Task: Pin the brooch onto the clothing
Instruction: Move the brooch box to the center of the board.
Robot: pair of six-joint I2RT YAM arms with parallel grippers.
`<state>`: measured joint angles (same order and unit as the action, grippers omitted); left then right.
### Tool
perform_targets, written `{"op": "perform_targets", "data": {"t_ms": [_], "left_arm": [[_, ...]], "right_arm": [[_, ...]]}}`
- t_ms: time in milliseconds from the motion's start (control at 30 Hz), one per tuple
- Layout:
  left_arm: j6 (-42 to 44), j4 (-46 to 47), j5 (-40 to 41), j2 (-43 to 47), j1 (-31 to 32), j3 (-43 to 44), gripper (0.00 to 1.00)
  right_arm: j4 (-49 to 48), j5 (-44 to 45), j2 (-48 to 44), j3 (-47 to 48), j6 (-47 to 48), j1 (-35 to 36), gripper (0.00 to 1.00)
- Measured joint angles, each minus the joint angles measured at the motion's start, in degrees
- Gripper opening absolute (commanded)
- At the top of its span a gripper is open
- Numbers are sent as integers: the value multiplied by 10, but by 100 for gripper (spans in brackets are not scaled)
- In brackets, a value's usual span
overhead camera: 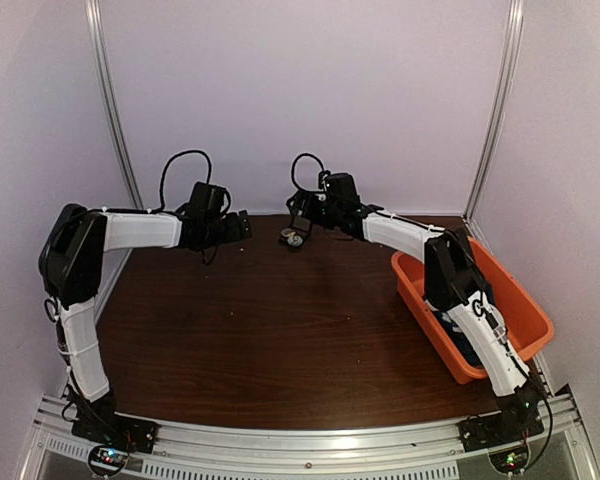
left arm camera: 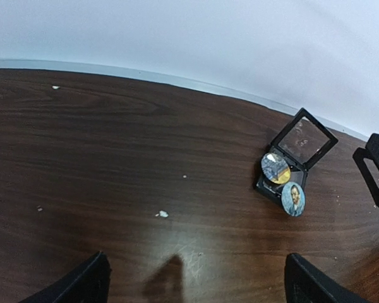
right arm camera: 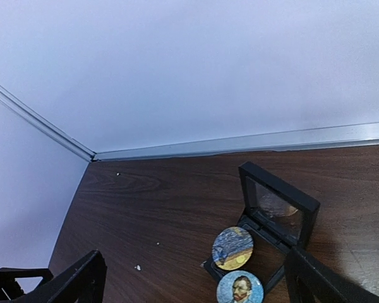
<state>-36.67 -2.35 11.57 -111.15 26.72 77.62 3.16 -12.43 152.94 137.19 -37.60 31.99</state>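
Observation:
Two round brooches lie at a small black hinged box (left arm camera: pixel 303 140) that stands open at the table's far edge. One is blue and yellow (left arm camera: pixel 275 168) (right arm camera: pixel 233 248); the other shows a bluish portrait (left arm camera: pixel 293 199) (right arm camera: pixel 240 288). From above, the box (overhead camera: pixel 293 238) is small, with its lid (right arm camera: pixel 278 205) raised. My left gripper (overhead camera: pixel 244 225) (left arm camera: pixel 199 290) hangs open to the box's left, holding nothing. My right gripper (overhead camera: pixel 300 207) (right arm camera: pixel 199 284) is open just above the box, empty. Dark blue clothing (overhead camera: pixel 462 348) lies in the tub, mostly hidden by the right arm.
An orange plastic tub (overhead camera: pixel 520 300) stands at the right edge of the brown table (overhead camera: pixel 280 330). White walls and metal frame posts close off the back and sides. Small white crumbs (left arm camera: pixel 163 214) dot the wood near the left gripper.

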Motion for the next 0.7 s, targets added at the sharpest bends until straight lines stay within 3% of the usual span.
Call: {"op": "perform_targets", "data": {"t_ms": [433,700], "left_arm": [[-58,30,-173,-241,-12,249,98],[-114,-3,-219,-332,-23,343,84]], "right_arm": [[-15,45,49,52,-3,-30,100],[-29,31,68,44,-15,-36,100]]}}
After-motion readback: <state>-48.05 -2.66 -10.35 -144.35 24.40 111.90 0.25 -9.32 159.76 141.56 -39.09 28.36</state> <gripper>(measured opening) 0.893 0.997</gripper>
